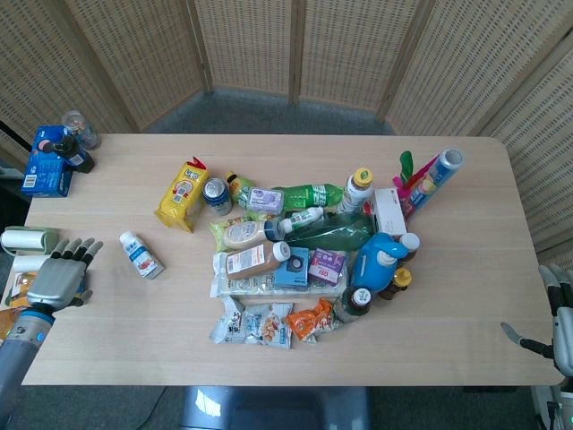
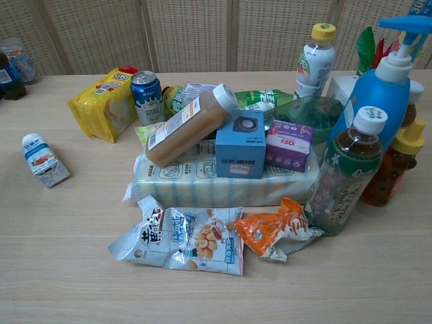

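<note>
The milk carton point(image 1: 141, 254) lies on its side on the table point(image 1: 466, 224), alone, left of the heap. The left hand point(image 1: 59, 278) hovers just left of it, fingers spread, holding nothing. A clean grasp likely means coming across its narrow sides. The right hand point(image 1: 560, 324), apparently empty, sits far off.

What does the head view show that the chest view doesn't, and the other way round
Only the head view shows the left hand, open over the table's left edge near the small milk carton, the right hand off the right edge, and the blue box at the far left corner. Only the chest view shows the blue speaker box face and the peanut packet print close up. Both show the yellow snack bag and blue pump bottle.
</note>
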Controlling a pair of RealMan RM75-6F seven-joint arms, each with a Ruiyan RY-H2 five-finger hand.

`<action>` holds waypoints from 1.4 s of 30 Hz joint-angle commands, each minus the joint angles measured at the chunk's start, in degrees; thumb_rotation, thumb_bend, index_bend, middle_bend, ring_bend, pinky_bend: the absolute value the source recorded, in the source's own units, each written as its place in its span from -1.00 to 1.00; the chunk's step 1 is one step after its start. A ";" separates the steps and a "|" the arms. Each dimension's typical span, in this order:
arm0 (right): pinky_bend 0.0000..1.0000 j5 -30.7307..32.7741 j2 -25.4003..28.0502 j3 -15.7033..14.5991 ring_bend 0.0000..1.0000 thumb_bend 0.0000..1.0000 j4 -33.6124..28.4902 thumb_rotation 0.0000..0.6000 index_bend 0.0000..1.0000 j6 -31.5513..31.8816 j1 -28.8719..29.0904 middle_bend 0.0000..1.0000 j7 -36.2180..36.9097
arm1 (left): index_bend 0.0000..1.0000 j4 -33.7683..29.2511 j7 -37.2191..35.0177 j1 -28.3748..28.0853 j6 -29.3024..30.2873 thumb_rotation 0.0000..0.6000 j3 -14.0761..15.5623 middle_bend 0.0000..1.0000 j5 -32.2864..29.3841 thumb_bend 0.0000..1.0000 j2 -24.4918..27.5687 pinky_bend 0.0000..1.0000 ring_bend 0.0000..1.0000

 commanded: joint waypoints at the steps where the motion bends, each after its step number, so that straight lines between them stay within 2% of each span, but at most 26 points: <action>1: -1.00 0.69 0.46 0.02 -1.00 -0.93 -0.41 0.64 -1.00 0.38 -0.57 -1.00 -0.35 | -1.00 5.13 -0.17 -2.81 -1.93 1.00 -1.28 -1.00 -0.49 -0.31 -4.95 -1.00 -1.00; 14: -1.00 3.34 1.90 0.36 -1.00 -0.93 -1.20 0.64 -1.00 1.90 -2.75 -1.00 -0.83 | -1.00 17.40 -0.10 -10.49 -10.67 1.00 -2.54 -1.00 -2.21 -0.31 -16.01 -1.00 -1.00; 17: -1.00 3.78 2.12 0.33 -1.00 -0.93 -1.29 0.65 -1.00 1.96 -3.10 -1.00 -0.98 | -1.00 19.74 -1.65 -11.29 -10.54 1.00 -3.09 -1.00 -1.86 -0.31 -18.18 -1.00 -1.00; 18: -1.00 3.95 2.21 0.34 -1.00 -0.93 -1.36 0.64 -1.00 2.02 -3.24 -1.00 -1.05 | -0.98 21.12 -2.51 -11.52 -10.05 1.00 -3.28 -1.00 -1.41 -0.31 -19.24 -1.00 -0.94; 20: -1.00 4.14 2.31 0.39 -1.00 -0.93 -1.51 0.63 -1.00 2.15 -3.43 -1.00 -1.08 | -0.83 23.51 -3.91 -11.90 -9.64 1.00 -3.41 -0.98 -0.70 -0.31 -20.84 -1.00 -0.69; 22: -1.00 4.32 2.43 0.46 -1.00 -0.93 -1.68 0.64 -1.00 2.30 -3.63 -1.00 -1.07 | -0.47 26.64 -5.48 -12.47 -10.08 1.00 -3.35 -0.77 -0.08 -0.31 -22.64 -0.93 -0.23; 23: -1.00 4.32 2.48 0.48 -1.00 -0.93 -1.73 0.65 -1.00 2.39 -3.69 -1.00 -1.12 | -0.37 27.65 -6.17 -12.74 -10.52 1.00 -3.37 -0.66 0.03 -0.31 -23.24 -0.84 -0.12; 27: -1.00 4.30 2.61 0.57 -1.00 -0.93 -1.98 0.64 -1.00 2.89 -4.04 -1.00 -1.30 | 0.28 30.29 -9.64 -13.06 -8.26 1.00 -3.82 0.20 1.78 -0.31 -25.08 -0.04 0.54; 30: -1.00 4.60 2.62 0.66 -1.00 -0.93 -1.96 0.64 -1.00 2.57 -4.01 -1.00 -1.40 | 0.50 30.94 -13.34 -12.38 -4.99 1.00 -4.46 0.48 2.93 -0.31 -25.58 0.28 0.84; 33: -1.00 4.60 2.32 0.80 -1.00 -0.93 -1.60 0.65 -1.00 1.93 -3.67 -1.00 -1.10 | 0.52 30.09 -17.06 -11.59 -3.25 1.00 -5.18 0.49 3.13 -0.31 -24.75 0.36 0.86; 36: -1.00 4.61 1.84 0.92 -1.00 -0.93 -0.91 0.64 -1.00 1.22 -3.29 -1.00 -0.66 | 0.49 25.59 -20.65 -10.36 -0.57 1.00 -6.72 0.46 2.75 -0.32 -21.97 0.39 0.86; 42: -1.00 3.78 0.46 0.82 -1.00 -0.93 0.81 0.63 -1.00 -0.13 -2.57 -1.00 1.26 | 0.44 7.35 -23.70 -7.03 4.88 1.00 -10.11 0.39 1.40 -0.35 -10.46 0.38 0.83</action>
